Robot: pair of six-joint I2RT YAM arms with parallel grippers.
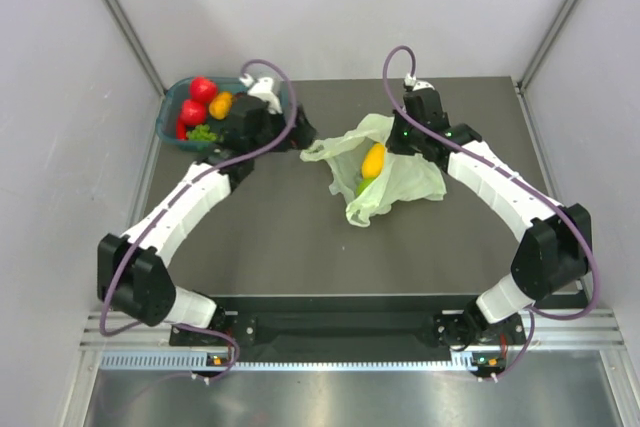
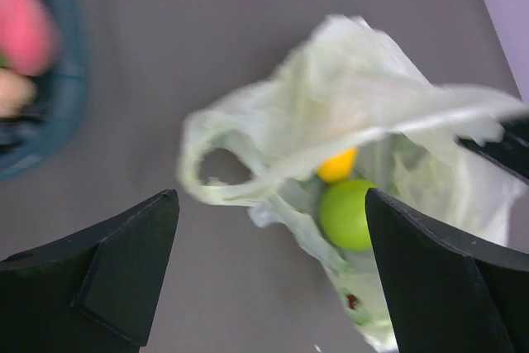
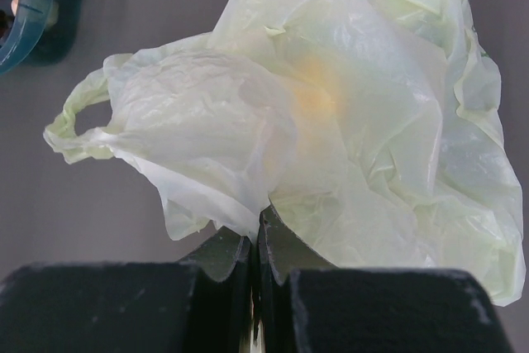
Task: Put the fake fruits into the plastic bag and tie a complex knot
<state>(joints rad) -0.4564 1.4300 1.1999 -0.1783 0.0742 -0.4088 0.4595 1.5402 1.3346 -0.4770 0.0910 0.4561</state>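
Now, bag: a thin, crinkly pale-green translucent plastic bag lies crumpled on the dark grey table top, its mouth turned toward the left arm.
Bag handle: 1 loop handle sticks out from the bag's left edge, slack and untied.
Inside the bag: 2 fake fruits, a glossy yellow oblong fruit and a round light-green fruit, the green one just beside the yellow one and nearer the arm bases.
Right gripper: at the bag's far right edge, jaws pressed together with a fold of the bag's film pinched between the tips, lifting that side.
Left gripper: just left of the bag, pointing at its mouth, jaws spread wide with nothing between them; whether it touches the handle I cannot tell.
Basket: a teal rectangular plastic basket stands well left of the bag, by the far left table corner.
Fruits outside the bag: several, among them 2 red fruits, 1 orange-yellow fruit and 1 leafy green piece, all in the basket.
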